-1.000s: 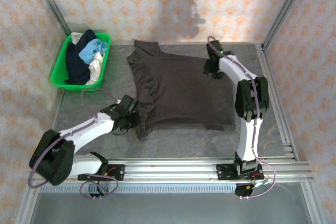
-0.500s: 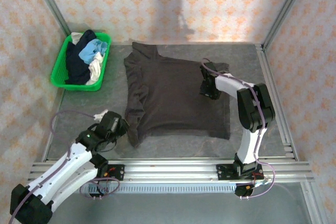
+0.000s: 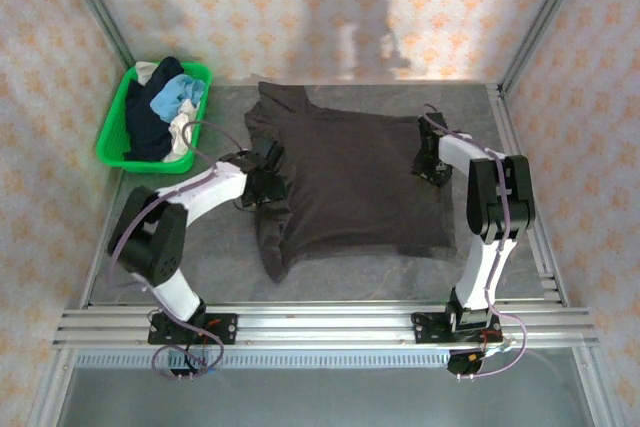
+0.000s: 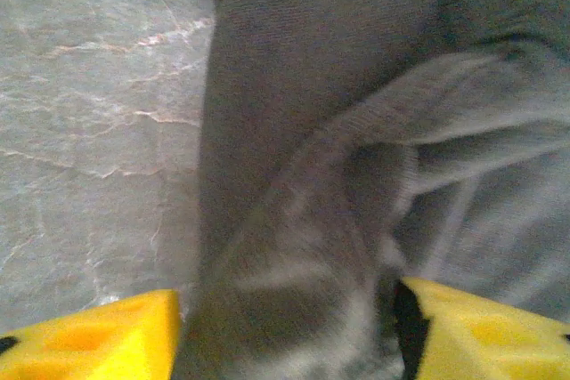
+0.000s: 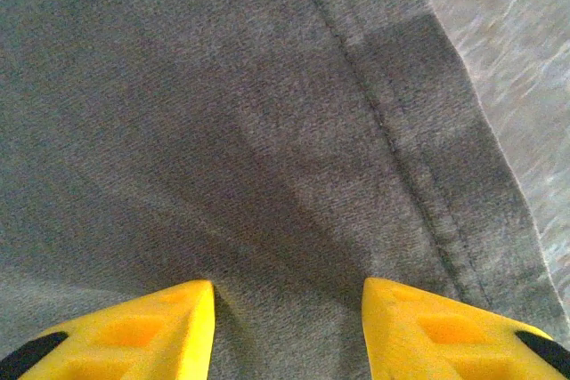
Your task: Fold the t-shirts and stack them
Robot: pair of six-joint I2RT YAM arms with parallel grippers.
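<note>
Well left of the dark t-shirt (image 3: 350,182): green basket (image 3: 112,147) holding a navy t-shirt (image 3: 148,125), light blue t-shirt (image 3: 176,97) and cream t-shirt (image 3: 183,133), heaped together. The dark t-shirt lies spread on the surface (image 3: 380,272), collar end at the left, left side rucked up. My left gripper (image 3: 265,172) is at the shirt's left edge; wrist view shows that gripper (image 4: 287,309) with fingers apart and a raised fold of cloth between them, not pinched. My right gripper (image 3: 432,169) is at the shirt's right edge. Close up, its (image 5: 288,284) fingers are apart over flat cloth, clamping nothing, just beside the hem seam (image 5: 401,157).
</note>
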